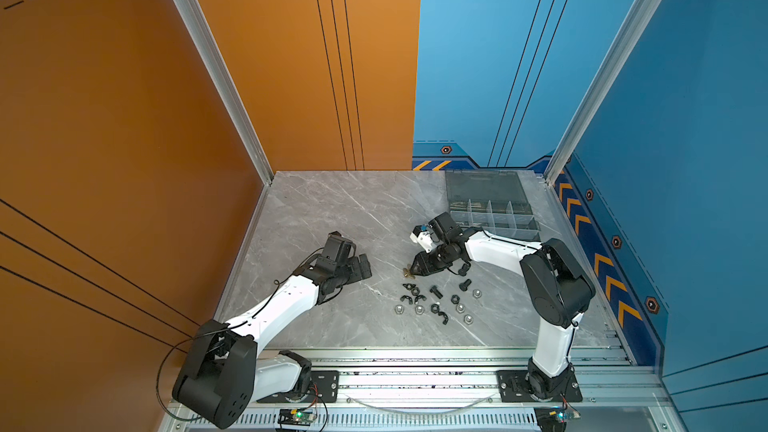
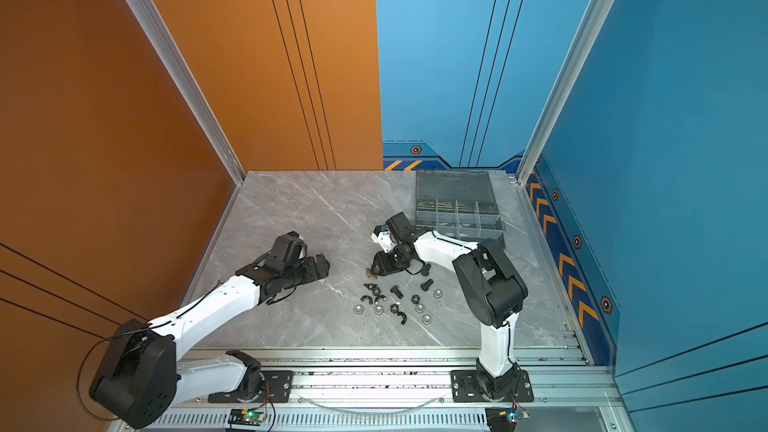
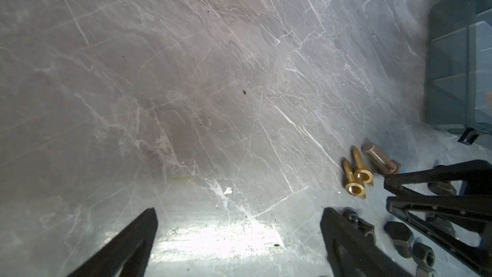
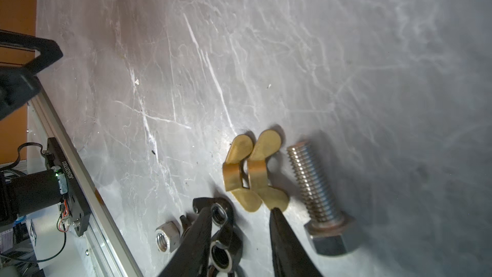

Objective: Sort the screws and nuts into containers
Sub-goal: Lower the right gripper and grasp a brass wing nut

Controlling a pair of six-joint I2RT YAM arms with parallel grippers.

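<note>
I'm seeing the table (image 4: 266, 49) glaring as polished grey marble-look stone. The silver screw (image 4: 316, 190) is gleaming as bare threaded metal, two wing nuts (image 4: 257, 167) are shining smooth and brassy, and the organiser box (image 1: 482, 187) is reading as smoky translucent plastic.

A grey marble-patterned worktop (image 1: 332, 209) forms the floor of a booth. An orange wall (image 1: 104, 118) with thin black lines closes its left edge and half the far edge; a blue wall (image 1: 519, 56) takes the rest and the right edge, with a band of orange chevrons (image 1: 599, 261) low along it. Aluminium posts (image 1: 210, 60) rise from both far corners, and an aluminium rail (image 1: 415, 382) runs along the near edge. In the left wrist view a white glare (image 3: 221, 238) lies on the stone.
</note>
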